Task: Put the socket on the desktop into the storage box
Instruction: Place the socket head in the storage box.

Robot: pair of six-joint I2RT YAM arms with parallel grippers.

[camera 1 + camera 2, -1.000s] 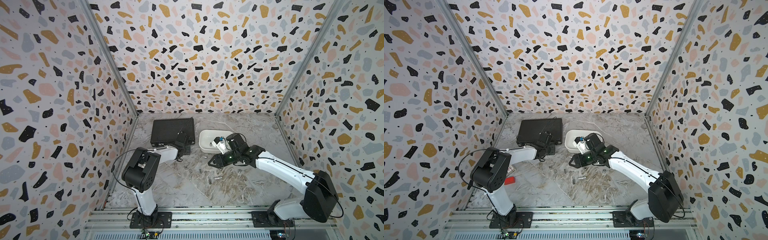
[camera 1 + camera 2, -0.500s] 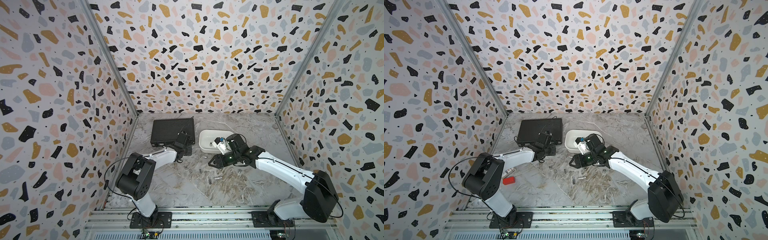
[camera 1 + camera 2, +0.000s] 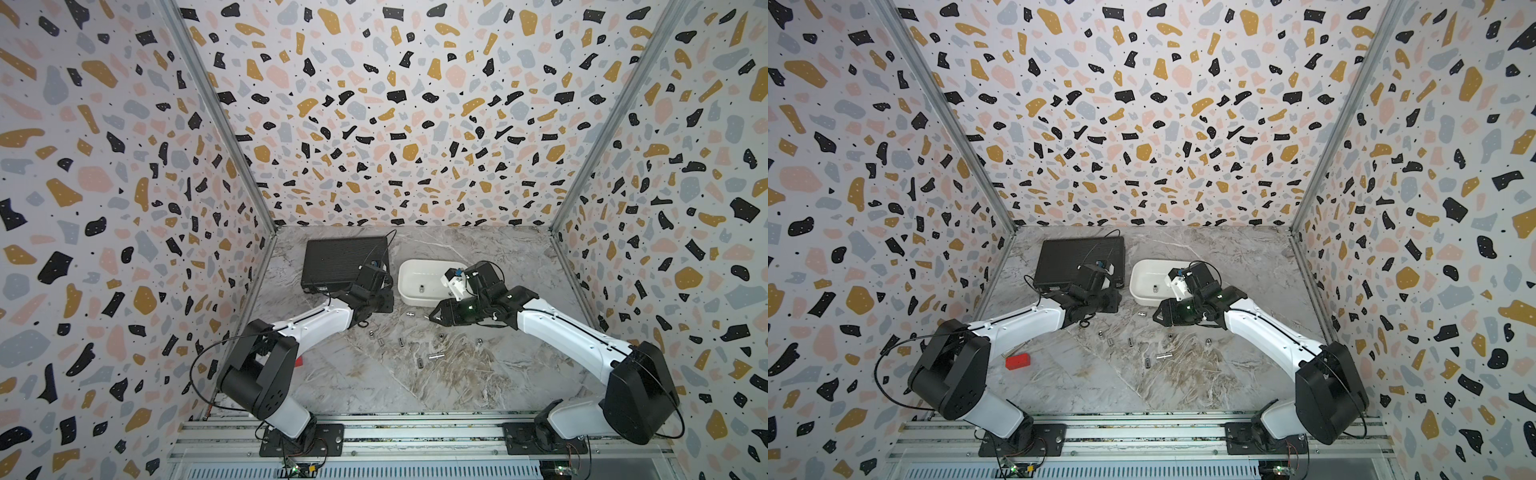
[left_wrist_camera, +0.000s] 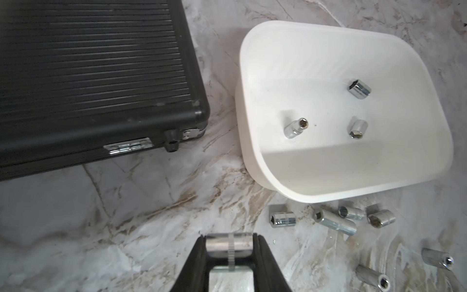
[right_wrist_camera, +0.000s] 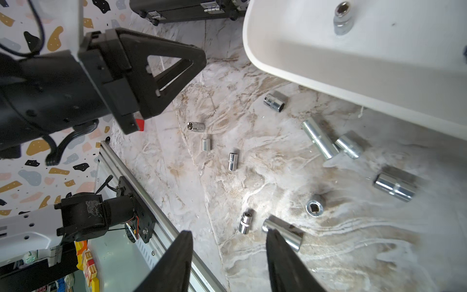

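Loose sockets (image 3: 434,356) are scattered on the table (image 3: 353,374), the right hand (image 5: 229,231) is held open and empty above them, and a socket (image 4: 219,249) is clamped in the left hand (image 4: 230,237), near the storage box (image 4: 328,177) holding three others (image 4: 295,127).

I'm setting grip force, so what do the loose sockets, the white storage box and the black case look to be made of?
Sockets: metal, probably chrome-plated steel, judging by the mirror-bright highlights and sharp reflections. Storage box: likely moulded plastic, glossy white with smooth, rounded walls. Black case: ribbed matte black shell, plastic or coated metal, hard to tell which; its metal fittings are shiny.
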